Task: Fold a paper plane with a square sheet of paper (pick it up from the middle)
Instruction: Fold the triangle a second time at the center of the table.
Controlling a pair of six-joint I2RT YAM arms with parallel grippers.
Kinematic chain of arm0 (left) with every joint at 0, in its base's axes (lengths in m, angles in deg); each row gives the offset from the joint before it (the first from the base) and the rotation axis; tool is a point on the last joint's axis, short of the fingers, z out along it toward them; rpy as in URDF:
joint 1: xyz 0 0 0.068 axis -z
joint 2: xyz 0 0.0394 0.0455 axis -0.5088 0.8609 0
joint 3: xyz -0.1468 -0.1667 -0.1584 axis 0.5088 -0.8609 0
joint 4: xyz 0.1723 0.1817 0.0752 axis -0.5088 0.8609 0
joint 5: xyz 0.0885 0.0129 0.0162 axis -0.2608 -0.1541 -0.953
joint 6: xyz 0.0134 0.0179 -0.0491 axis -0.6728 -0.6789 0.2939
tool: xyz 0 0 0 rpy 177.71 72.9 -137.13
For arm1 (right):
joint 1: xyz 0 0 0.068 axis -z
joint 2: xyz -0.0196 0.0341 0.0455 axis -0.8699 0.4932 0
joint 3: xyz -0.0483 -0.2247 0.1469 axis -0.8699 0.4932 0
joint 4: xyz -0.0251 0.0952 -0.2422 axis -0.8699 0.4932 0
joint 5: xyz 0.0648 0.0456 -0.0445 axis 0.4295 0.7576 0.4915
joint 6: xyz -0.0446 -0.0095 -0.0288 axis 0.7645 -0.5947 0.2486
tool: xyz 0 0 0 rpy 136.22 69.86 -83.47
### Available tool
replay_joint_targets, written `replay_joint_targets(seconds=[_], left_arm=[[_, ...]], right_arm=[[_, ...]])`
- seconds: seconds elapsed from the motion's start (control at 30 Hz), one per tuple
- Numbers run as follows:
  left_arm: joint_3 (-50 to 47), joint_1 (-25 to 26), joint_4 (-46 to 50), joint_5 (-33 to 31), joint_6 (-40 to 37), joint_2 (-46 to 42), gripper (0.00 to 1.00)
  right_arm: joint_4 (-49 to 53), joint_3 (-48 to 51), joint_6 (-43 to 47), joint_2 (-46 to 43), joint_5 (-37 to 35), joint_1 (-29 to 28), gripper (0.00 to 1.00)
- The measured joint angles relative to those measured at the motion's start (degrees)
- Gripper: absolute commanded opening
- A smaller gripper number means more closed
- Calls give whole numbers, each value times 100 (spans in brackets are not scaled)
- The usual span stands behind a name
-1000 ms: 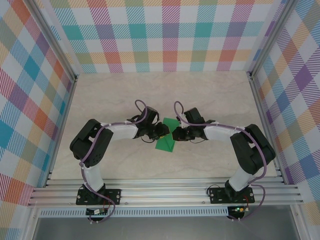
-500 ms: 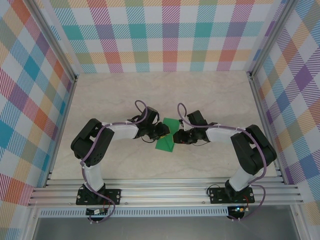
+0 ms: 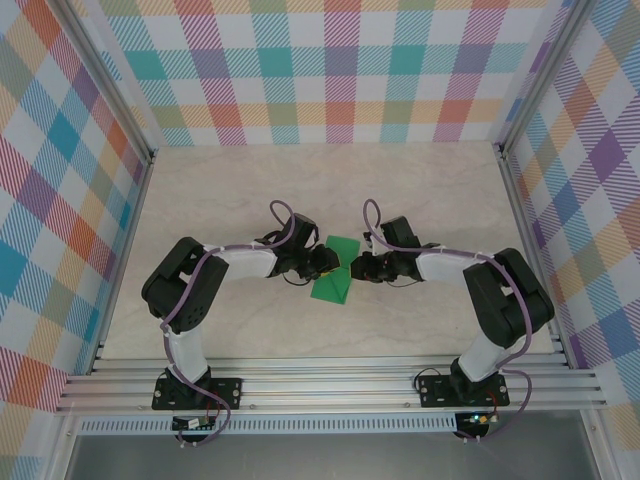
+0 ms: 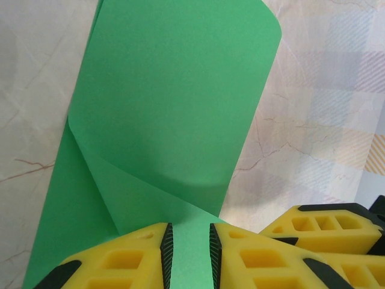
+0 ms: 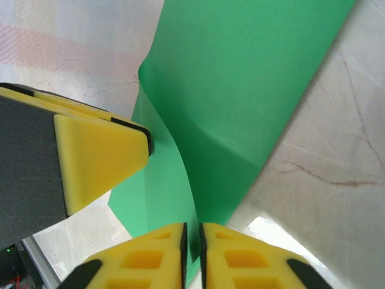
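The square sheet of paper [image 3: 333, 283] is bright green and partly folded, lying at mid-table between the two arms. In the left wrist view the paper [image 4: 180, 108] has a rolled-over flap and a diagonal crease. My left gripper [image 4: 187, 253] sits over the left side of its middle with the jaws a little apart, green showing through the gap. My right gripper [image 5: 192, 247] is shut on a raised, curled edge of the paper [image 5: 252, 90]. From above, the left gripper [image 3: 322, 265] and right gripper [image 3: 355, 268] face each other across the sheet.
The marbled beige table [image 3: 420, 200] is ringed by aluminium rails [image 3: 330, 385] and checked walls. The other arm's yellow fingers show in each wrist view: the right arm's fingers [image 4: 325, 229] and the left arm's fingers [image 5: 96, 162] are close together.
The right arm's wrist has shifted slightly to the right and back. The paper and the left arm have stayed in place.
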Motion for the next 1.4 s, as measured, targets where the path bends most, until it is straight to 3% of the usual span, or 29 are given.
replay_joint_targets(seconds=[0.17, 0.5, 1.4], left_arm=[[0, 0, 0, -2, -2, 0, 28], [0, 0, -17, 0, 0, 0, 36], [0, 114, -144, 177, -7, -70, 35]], right_arm=[[-46, -4, -39, 66, 61, 24, 2], [72, -299, 256, 348, 195, 94, 2], [308, -531, 551, 702, 380, 127, 3]])
